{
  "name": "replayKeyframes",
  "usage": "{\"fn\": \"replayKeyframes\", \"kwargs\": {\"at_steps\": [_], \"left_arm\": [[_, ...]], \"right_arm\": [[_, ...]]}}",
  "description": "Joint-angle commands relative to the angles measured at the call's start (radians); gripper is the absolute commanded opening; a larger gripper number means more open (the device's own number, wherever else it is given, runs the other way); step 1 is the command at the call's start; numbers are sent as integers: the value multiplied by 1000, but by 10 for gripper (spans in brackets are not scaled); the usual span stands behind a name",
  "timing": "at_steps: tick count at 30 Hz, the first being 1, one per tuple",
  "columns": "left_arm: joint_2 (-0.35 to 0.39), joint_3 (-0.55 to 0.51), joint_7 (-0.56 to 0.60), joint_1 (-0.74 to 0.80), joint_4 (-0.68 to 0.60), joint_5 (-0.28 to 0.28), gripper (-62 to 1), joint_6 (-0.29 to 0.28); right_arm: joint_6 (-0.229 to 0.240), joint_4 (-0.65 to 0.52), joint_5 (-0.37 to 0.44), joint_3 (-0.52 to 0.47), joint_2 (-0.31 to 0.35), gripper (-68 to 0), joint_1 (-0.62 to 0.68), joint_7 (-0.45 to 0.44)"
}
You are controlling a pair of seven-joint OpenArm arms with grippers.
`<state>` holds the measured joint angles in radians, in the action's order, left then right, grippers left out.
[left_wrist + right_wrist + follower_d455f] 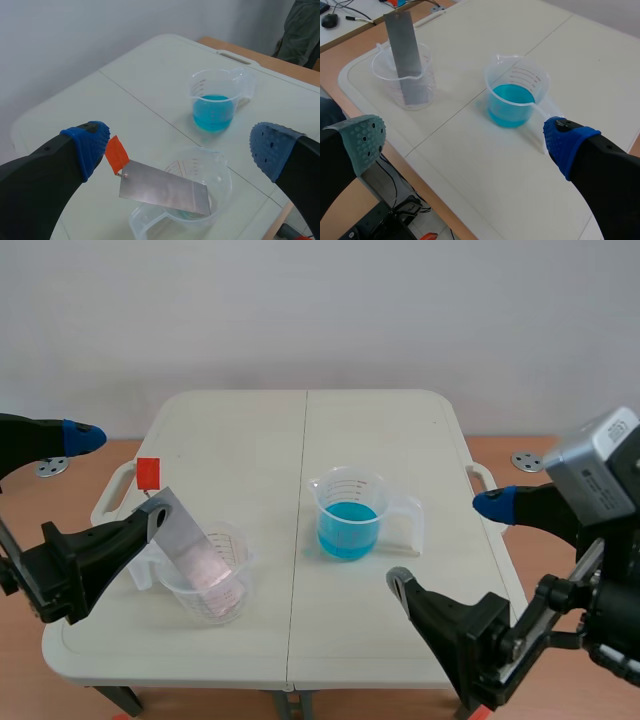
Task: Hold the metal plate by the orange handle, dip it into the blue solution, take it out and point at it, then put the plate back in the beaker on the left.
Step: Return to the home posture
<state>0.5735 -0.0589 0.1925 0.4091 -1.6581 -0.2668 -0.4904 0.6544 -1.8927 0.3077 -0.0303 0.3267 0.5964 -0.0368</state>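
No word or number can be read. The printed scales on the beaker with red scale marks (228, 602) and the beaker of blue solution (350, 486) are too small to make out.

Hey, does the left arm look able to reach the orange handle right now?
Probably yes: the left gripper is open, and the orange handle sticks out above the beaker with nothing between them.

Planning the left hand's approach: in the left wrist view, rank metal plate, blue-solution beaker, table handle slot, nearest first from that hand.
1. metal plate: right below the left hand.
2. blue-solution beaker: ahead of it.
3. table handle slot: beyond that beaker, at the far edge.
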Motion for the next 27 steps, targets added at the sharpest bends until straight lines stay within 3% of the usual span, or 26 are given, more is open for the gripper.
{"fn": "replayKeyframes", "kwargs": {"at_steps": [1, 27], "left_arm": [[9, 4, 17, -12, -13, -14, -5, 8], [9, 26, -27, -27, -13, -14, -4, 8]], "right_arm": [[1, -16, 19, -21, 3, -12, -9, -16], [0, -16, 18, -43, 3, -12, -10, -15]]}}
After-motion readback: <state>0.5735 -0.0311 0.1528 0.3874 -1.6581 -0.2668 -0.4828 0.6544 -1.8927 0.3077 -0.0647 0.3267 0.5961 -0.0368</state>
